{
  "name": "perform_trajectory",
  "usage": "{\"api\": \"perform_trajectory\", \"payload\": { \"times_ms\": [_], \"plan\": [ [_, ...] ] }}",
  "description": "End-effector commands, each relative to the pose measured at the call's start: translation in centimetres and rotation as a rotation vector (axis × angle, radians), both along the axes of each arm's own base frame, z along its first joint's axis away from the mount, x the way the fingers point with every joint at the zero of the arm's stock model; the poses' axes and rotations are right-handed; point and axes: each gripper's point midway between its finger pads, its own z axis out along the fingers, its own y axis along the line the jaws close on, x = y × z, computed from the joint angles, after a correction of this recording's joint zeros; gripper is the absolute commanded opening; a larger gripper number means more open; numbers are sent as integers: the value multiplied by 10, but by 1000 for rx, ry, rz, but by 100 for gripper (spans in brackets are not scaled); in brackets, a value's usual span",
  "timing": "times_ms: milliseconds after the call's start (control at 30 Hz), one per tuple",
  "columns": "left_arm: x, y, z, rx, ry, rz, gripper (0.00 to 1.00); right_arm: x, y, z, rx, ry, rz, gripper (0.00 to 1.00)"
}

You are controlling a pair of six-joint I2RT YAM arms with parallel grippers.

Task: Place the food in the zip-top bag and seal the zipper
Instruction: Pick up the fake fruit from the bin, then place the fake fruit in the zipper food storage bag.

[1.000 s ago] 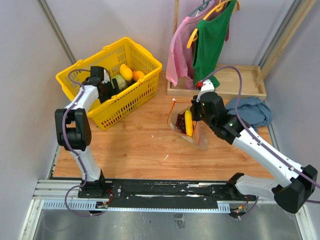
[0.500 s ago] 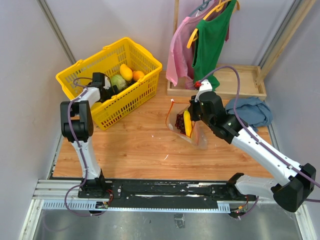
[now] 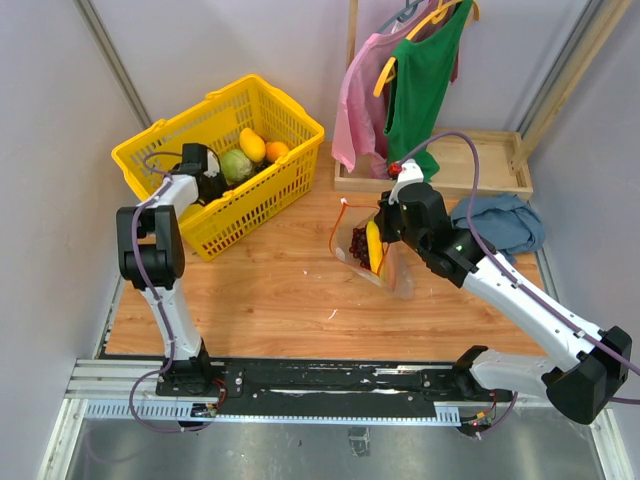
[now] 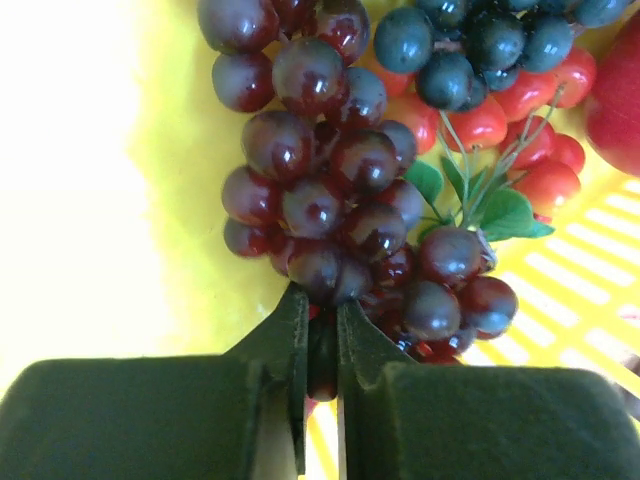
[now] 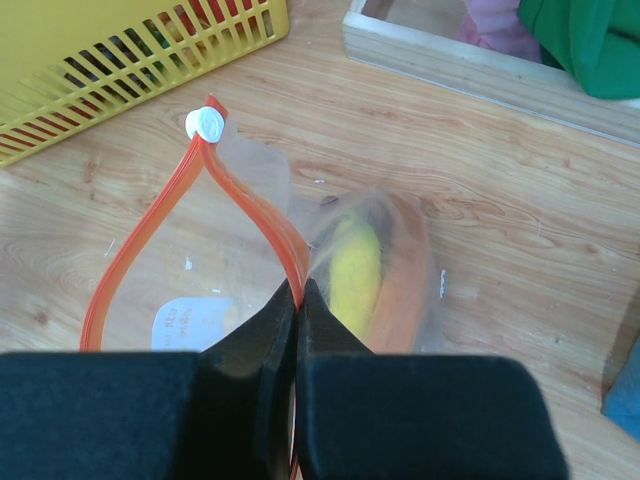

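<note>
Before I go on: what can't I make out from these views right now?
Left wrist: red thing cut off by the right edge; cannot name it.
Left wrist: which part of the grape bunch the left hand pinches is hidden between its fingers.
Right wrist: right hand covers the zip-top bag's near part and part of its label; print blurred.
Top external: food in the bag too small to count.
</note>
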Motion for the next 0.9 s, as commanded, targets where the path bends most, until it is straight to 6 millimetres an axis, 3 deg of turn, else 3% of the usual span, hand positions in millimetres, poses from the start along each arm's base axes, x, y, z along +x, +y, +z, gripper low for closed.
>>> {"api": "perform_trajectory", "payload": {
  "times_ms": [0, 233, 467, 667, 867],
  "plan": [
    [-6, 14, 46, 80, -87, 21, 4, 1, 4, 8, 26, -21, 13, 1],
    [-12, 27, 93, 151, -181, 68, 0, -1, 5, 10, 25, -20, 17, 1],
    [-20, 34, 159, 188, -319, 109, 0, -2, 9, 10, 31, -15, 33, 1],
    [-32, 28, 225, 160, -491, 107, 0, -4, 11, 10, 32, -14, 39, 1],
    [-52, 8, 280, 83, -615, 50, 0, -5, 13, 11, 36, -14, 45, 1]
  ]
}}
